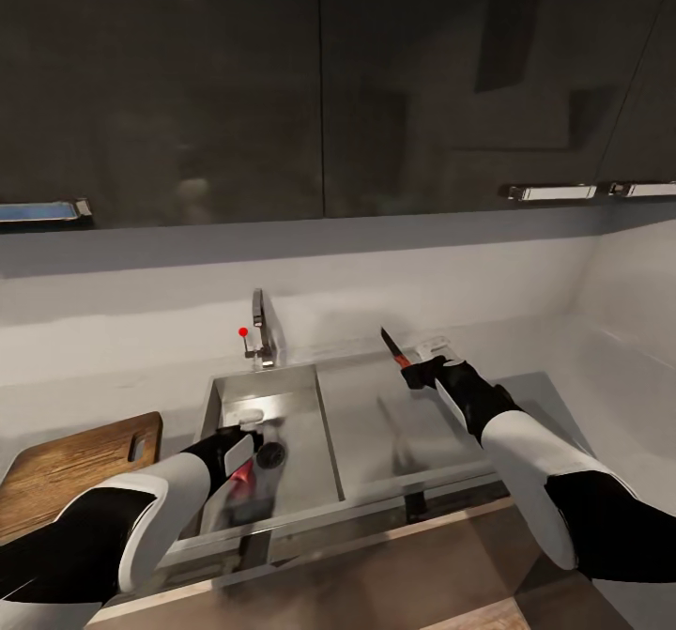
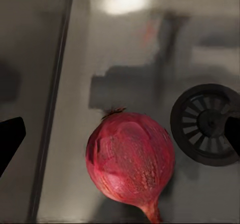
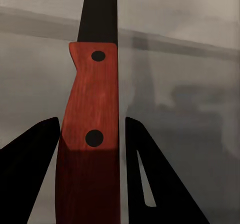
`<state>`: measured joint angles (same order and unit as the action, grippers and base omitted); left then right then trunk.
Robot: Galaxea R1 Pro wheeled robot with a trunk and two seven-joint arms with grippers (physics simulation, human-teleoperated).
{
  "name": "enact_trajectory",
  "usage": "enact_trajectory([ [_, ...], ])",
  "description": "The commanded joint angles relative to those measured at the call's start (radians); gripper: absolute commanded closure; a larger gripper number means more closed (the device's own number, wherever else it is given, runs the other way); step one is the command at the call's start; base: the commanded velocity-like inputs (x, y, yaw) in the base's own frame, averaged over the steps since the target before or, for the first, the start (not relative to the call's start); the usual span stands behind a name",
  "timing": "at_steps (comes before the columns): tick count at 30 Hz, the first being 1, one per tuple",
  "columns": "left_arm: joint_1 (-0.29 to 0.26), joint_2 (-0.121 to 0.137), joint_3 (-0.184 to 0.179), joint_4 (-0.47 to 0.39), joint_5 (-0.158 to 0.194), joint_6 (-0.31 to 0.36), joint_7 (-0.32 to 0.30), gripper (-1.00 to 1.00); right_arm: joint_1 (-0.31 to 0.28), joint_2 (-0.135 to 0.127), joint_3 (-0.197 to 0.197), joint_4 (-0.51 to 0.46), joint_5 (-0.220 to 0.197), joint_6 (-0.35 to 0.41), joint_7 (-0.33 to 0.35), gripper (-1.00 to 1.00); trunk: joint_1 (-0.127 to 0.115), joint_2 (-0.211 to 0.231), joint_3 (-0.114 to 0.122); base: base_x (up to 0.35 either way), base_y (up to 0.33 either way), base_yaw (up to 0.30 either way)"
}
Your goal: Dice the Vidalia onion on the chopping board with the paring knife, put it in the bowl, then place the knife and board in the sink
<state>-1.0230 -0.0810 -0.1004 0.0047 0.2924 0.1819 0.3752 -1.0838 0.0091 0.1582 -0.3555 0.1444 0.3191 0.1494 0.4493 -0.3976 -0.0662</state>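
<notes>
Countertop [image 1: 601,348] pale grey, dark glossy wall cabinets [image 1: 319,85] above. Left gripper [image 2: 120,139] spread over onion [image 2: 131,159] in sink [image 1: 310,480]. Right gripper [image 3: 90,134] clamped on paring knife [image 3: 92,134]. No legible writing.

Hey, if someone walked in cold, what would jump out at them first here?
Probably the red-handled paring knife, held blade-up by the right gripper above the flat grey drainboard. Next, the round reddish onion lying in the grey steel sink beside the dark round drain, under the open left gripper.
</notes>
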Motion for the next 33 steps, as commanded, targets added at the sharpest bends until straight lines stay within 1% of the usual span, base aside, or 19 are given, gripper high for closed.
enact_trajectory([
  [1,-0.001,0.000,-0.009,0.006,0.009,0.003,0.003,-1.00,-0.001,-0.001,0.001,-0.002,0.011,0.005,0.004,1.00,0.001,-0.002,-0.002,0.000,0.000,0.000],
  [8,-0.001,-0.001,-0.009,0.023,0.011,0.002,0.001,-1.00,-0.001,-0.001,0.001,-0.002,0.011,0.006,0.004,1.00,0.001,-0.002,-0.002,0.000,0.000,0.000],
  [13,-0.001,-0.005,-0.009,0.034,0.010,0.001,-0.005,-1.00,-0.001,-0.001,0.001,-0.002,0.011,0.006,0.004,1.00,0.001,-0.002,-0.002,0.000,0.000,0.000],
  [25,-0.001,-0.006,-0.009,0.037,0.010,0.001,-0.010,-1.00,-0.001,-0.001,0.001,-0.002,0.011,0.006,0.004,1.00,0.001,-0.002,-0.002,0.002,0.000,0.000],
  [33,-0.001,-0.006,-0.009,0.046,0.010,0.001,-0.010,-1.00,-0.001,-0.001,0.001,-0.002,0.011,0.006,0.004,1.00,0.001,-0.002,-0.002,0.168,0.000,0.000],
])
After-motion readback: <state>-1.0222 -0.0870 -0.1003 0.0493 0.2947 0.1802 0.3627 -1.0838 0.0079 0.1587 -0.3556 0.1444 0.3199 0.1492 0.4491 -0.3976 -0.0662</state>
